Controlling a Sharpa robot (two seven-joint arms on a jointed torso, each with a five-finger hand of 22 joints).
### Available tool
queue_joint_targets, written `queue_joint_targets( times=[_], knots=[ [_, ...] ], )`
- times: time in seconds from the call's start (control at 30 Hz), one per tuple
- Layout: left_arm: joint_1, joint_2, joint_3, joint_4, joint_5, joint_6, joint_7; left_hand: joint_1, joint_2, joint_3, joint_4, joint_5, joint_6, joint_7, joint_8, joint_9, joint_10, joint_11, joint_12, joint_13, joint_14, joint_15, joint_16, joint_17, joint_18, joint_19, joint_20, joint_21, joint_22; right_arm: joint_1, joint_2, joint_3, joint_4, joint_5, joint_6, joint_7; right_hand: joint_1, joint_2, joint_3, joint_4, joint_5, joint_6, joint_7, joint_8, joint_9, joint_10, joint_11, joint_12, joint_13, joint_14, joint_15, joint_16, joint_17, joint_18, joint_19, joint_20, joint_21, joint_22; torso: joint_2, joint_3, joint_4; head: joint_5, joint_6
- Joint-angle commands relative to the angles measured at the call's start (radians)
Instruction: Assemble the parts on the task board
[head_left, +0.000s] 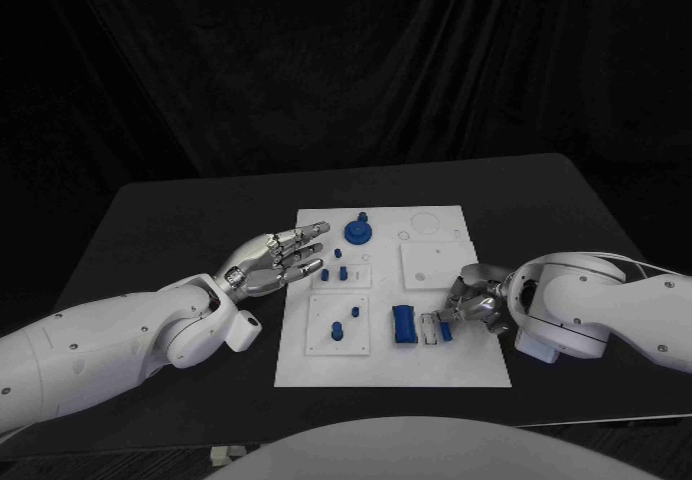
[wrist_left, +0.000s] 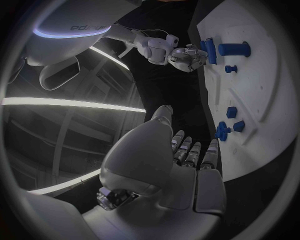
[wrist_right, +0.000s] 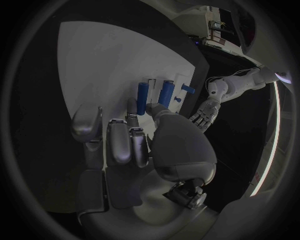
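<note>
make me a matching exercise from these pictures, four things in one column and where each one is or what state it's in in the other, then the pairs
Things:
1. left robot hand
2. right robot hand
3. task board
4. large blue block

Places or states:
A. white plate lying flat in the middle of the black table
B. lies on the board's near right part, beside smaller blue parts
C. fingers spread, holding nothing, at the board's left edge
D. at the board's right edge, fingers bent down by the blue parts there

Pairs: 1-C, 2-D, 3-A, 4-B

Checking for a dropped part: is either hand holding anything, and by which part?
Left hand holds nothing, fingers spread. Right hand reaches the blue parts and holds a small one between its fingers.
</note>
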Motion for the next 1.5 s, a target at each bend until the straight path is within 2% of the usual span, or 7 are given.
queue_joint_targets(
  times=[0.03,0.3,0.77,0.93,1.5],
  knots=[
    [-0.001,-0.001,0.001,0.003,0.002,0.012,0.070,0.009,0.001,0.002,-0.005,0.006,-0.008,0.022,-0.005,-0.001,0.000,0.006,-0.006,-0.001,0.000,0.007,0.005,0.001,0.002,0.001,0.006,0.003,0.001,-0.008,0.004,0.000,0.002,0.006,-0.048,-0.006,-0.003,0.004,0.017,-0.012,-0.007,-0.006,-0.002,0.003,0.002,0.089,0.001,-0.003,0.232,0.031,-0.003,-0.003,-0.003,0.011,-0.006,-0.002,-0.004,0.091,0.000,-0.0001,-0.0026,0.004,0.000],
    [-0.001,0.001,0.001,0.001,0.002,0.016,0.067,0.010,0.001,0.003,-0.006,0.006,-0.008,0.022,-0.005,-0.001,0.000,0.007,-0.006,-0.001,-0.001,0.008,0.005,0.001,0.001,0.001,0.006,0.004,0.001,-0.013,0.007,0.000,0.006,0.011,-0.065,-0.004,-0.015,0.007,0.019,-0.004,-0.012,-0.005,-0.002,0.006,0.005,0.089,0.002,-0.005,0.231,0.031,-0.002,-0.005,-0.004,0.011,-0.005,-0.001,-0.007,0.091,-0.001,0.0001,0.0001,0.001,0.000],
    [-0.001,0.000,0.001,0.001,0.002,0.022,0.056,0.011,0.002,0.004,-0.007,0.006,-0.009,0.022,-0.005,-0.002,0.000,0.008,-0.007,-0.001,-0.001,0.008,0.005,0.001,0.001,0.001,0.006,0.004,0.001,-0.014,0.007,0.000,0.019,0.017,-0.064,-0.003,-0.034,0.003,0.018,0.009,-0.024,-0.007,-0.001,0.007,0.007,0.087,0.003,-0.009,0.227,0.030,-0.001,-0.011,-0.010,0.012,-0.005,0.000,-0.014,0.089,-0.001,-0.0002,-0.0011,0.006,0.000],
    [-0.001,0.001,0.001,-0.001,0.002,0.024,0.052,0.012,0.002,0.005,-0.008,0.006,-0.010,0.023,-0.005,-0.002,0.000,0.009,-0.007,-0.001,-0.001,0.009,0.005,0.001,0.000,0.001,0.006,0.004,0.002,-0.015,0.007,0.000,0.026,0.026,-0.060,-0.003,-0.036,0.003,0.018,0.011,-0.025,-0.007,-0.001,0.007,0.008,0.086,0.003,-0.010,0.226,0.030,-0.001,-0.012,-0.012,0.012,-0.005,0.000,-0.015,0.089,-0.001,0.0000,-0.0011,0.002,0.000],
    [-0.001,0.000,0.001,-0.001,0.002,0.032,0.042,0.013,0.002,0.006,-0.010,0.007,-0.010,0.024,-0.005,-0.002,-0.001,0.010,-0.007,-0.001,0.000,0.010,0.005,0.001,-0.001,0.002,0.007,0.004,0.003,-0.017,0.024,0.000,0.007,0.028,-0.038,-0.005,-0.049,0.002,0.020,0.022,-0.042,-0.015,0.001,0.004,0.008,0.081,0.004,-0.022,0.217,0.026,0.000,-0.025,-0.028,0.015,-0.010,0.001,-0.040,0.082,-0.001,-0.0002,-0.0010,0.004,0.000]
  ],
)
